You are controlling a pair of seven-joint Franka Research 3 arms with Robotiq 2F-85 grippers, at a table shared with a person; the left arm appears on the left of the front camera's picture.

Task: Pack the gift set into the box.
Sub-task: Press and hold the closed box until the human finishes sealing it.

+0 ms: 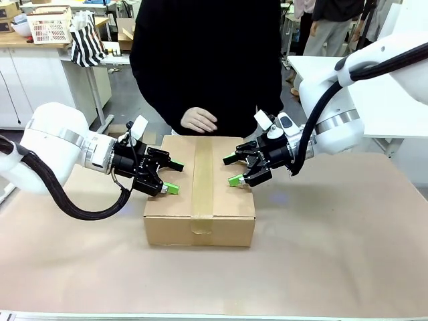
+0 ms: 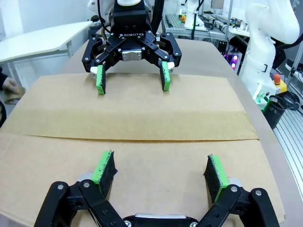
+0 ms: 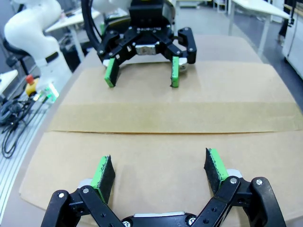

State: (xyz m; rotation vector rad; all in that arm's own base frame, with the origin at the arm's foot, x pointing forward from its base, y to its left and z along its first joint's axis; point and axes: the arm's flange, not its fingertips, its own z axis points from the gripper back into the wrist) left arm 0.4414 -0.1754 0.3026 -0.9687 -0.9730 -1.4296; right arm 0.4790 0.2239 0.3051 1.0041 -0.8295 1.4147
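Note:
The box [image 1: 200, 200] stands shut in the middle of the table, a strip of brown tape running along its top seam [image 2: 142, 116]. My left gripper [image 1: 172, 176] hovers open over the left half of the lid, nothing between its green pads [image 2: 106, 168]. Facing it, my right gripper [image 1: 232, 170] is open over the right half, also empty. In the left wrist view, my left gripper [image 2: 161, 163] looks across at the right gripper [image 2: 132, 80]; the right wrist view shows my right gripper [image 3: 160, 165] opposite the left gripper [image 3: 142, 75]. The gift set is hidden.
A person in black stands at the far side, one hand [image 1: 199, 120] resting just behind the box. The table [image 1: 334, 254] is covered in brown paper. A white lattice basket [image 1: 48, 28] and a striped bag [image 1: 87, 43] sit far back left.

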